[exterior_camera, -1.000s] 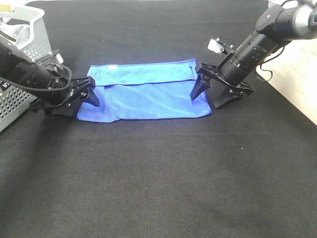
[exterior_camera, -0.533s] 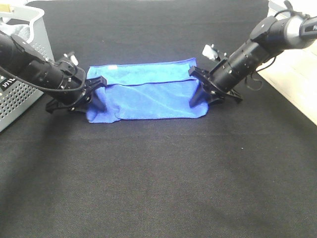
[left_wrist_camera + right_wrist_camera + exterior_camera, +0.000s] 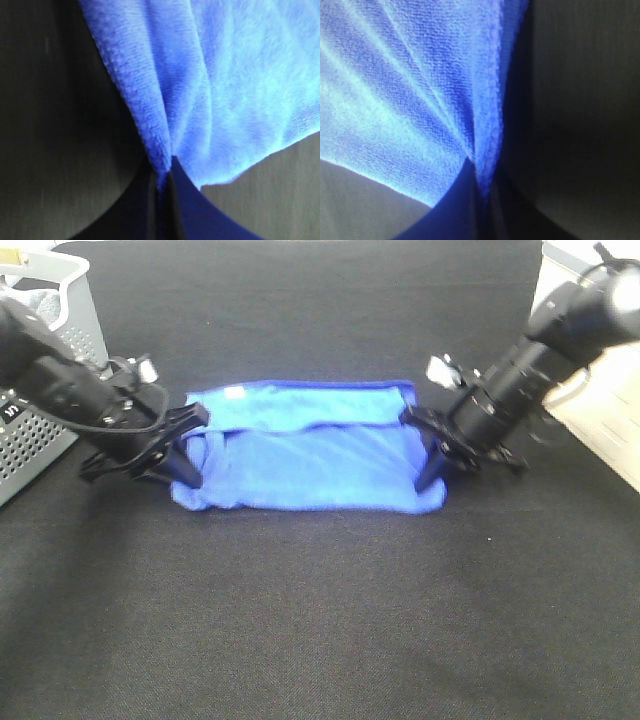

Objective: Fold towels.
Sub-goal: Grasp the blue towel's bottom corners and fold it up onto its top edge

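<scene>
While the blue towel [image 3: 310,455] lies half-folded across the black table [image 3: 320,640], nearer its far edge than its near one, we find the left gripper [image 3: 188,455] pinched shut on one short end and the right gripper [image 3: 432,462] pinched shut on the other, cloth puckering into each bite. We judge both holds shallow: a lift could pull an end free, uneven travel would skew the fold, and the flap already laid over could drop open.
</scene>
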